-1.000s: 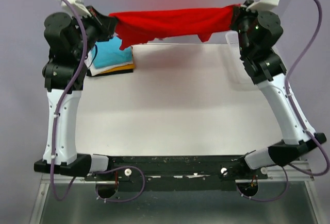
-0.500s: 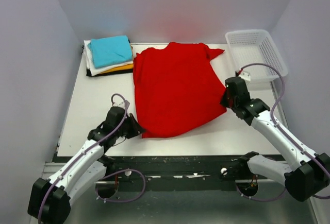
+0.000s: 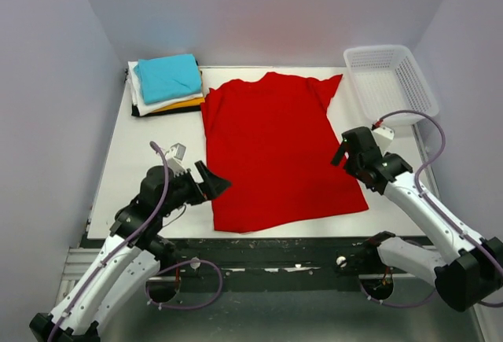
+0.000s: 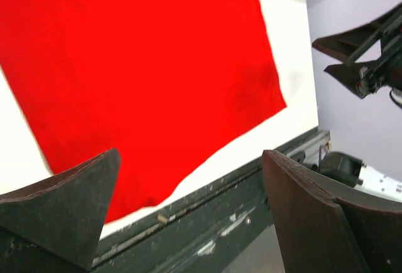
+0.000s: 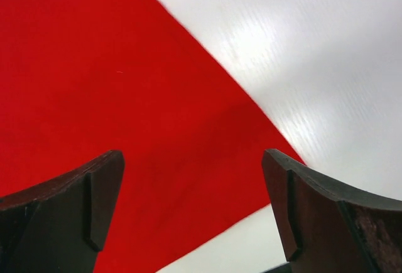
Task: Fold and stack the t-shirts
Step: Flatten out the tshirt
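Note:
A bright red t-shirt (image 3: 275,149) lies spread flat on the white table (image 3: 149,149), collar toward the back and hem near the front edge. A stack of folded t-shirts (image 3: 167,82), teal on top with white, orange and black below, sits at the back left corner. My left gripper (image 3: 209,182) hovers open at the shirt's front left corner, holding nothing. In the left wrist view the left gripper (image 4: 190,160) frames the red t-shirt (image 4: 138,59) hem and the table's edge. My right gripper (image 3: 340,156) stands open at the shirt's right edge. In the right wrist view the right gripper (image 5: 191,157) looks down on the red t-shirt (image 5: 113,97).
A white plastic lattice basket (image 3: 391,84) stands at the back right corner. Bare table shows left of the shirt and between the shirt and the basket. The black front rail (image 3: 275,246) runs along the near edge. Grey walls close in both sides.
Both grippers have opened and let go of the red shirt, which now lies flatter with its hem straightened. The left gripper has drawn back and the right has moved down toward the table.

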Tool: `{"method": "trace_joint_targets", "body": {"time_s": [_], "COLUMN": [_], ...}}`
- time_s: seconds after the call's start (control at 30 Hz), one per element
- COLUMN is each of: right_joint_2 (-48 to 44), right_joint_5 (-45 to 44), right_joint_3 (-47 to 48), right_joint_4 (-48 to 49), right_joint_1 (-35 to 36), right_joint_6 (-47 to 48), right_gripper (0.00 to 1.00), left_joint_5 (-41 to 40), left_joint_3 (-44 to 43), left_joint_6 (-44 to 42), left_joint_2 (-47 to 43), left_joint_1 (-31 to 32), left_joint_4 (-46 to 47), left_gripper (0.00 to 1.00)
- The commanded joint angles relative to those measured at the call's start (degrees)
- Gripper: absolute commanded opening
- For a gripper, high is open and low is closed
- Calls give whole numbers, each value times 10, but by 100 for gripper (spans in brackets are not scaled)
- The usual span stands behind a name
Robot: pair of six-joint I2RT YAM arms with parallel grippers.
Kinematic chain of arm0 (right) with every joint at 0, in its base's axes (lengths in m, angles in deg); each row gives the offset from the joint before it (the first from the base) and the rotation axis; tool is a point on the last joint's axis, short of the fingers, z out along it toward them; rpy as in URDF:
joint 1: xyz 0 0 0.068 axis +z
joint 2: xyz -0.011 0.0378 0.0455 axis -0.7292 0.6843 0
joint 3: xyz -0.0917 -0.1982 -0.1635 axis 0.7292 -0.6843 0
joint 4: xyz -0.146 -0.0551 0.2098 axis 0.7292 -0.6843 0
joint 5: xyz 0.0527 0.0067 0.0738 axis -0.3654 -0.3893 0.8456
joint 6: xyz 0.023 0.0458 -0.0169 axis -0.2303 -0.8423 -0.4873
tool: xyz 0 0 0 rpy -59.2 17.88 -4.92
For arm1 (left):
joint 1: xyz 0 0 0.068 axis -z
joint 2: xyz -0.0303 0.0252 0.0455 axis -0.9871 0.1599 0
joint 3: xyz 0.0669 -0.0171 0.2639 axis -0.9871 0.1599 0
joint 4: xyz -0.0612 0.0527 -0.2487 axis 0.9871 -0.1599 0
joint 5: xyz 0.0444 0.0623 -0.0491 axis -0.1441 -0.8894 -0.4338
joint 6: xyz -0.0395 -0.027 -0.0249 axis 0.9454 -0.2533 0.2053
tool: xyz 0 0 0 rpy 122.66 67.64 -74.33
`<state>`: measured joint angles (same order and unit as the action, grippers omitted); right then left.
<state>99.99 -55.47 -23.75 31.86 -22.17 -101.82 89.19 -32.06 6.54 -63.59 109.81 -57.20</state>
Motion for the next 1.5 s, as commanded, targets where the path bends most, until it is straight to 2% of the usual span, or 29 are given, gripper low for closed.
{"method": "trace_joint_targets", "body": {"time_s": [0.0, 0.1, 0.17, 0.27, 0.37, 0.57, 0.7, 0.9, 1.07, 1.17, 1.33, 1.47], "right_joint_2": [-45, -19, 11, 51, 70, 113, 136, 160, 201, 232, 270, 297], "right_joint_5": [121, 248, 298, 329, 338, 317, 253, 203, 148, 115, 92, 91], "right_joint_3": [-16, -54, -78, -98, -119, -151, -145, -148, -121, -86, -46, -23], "right_joint_4": [135, 243, 297, 349, 387, 411, 388, 380, 359, 335, 328, 336], "right_joint_1": [-1, 0, 2, 7, 22, 37, 37, 36, 36, 36, 26, 18], "right_joint_6": [70, 87, 82, 73, 62, 34, 10, -12, -13, -9, 4, 20], "right_gripper": [100, 100, 100, 100, 100, 100, 100, 100, 100, 100, 100, 100], "left_joint_5": [-44, -21, 55, 85, 72, 62, 102, 104, 87, 110, 127, 158], "left_joint_3": [-82, -177, -232, -308, -378, -393, -329, -273, -224, -188, -127, -78], "left_joint_6": [-74, -118, -140, -158, -173, -181, -162, -137, -123, -117, -87, 27], "left_joint_2": [114, 261, 352, 483, 582, 701, 719, 738, 698, 670, 639, 626], "left_joint_1": [-1, -32, -68, -101, -108, -109, -108, -76, -37, -17, 46, 145], "left_joint_4": [79, 73, 109, 122, 95, 91, 144, 150, 143, 153, 168, 288], "left_gripper": [99, 99, 99, 98, 99, 99, 99, 99, 99, 98, 98, 99]}}
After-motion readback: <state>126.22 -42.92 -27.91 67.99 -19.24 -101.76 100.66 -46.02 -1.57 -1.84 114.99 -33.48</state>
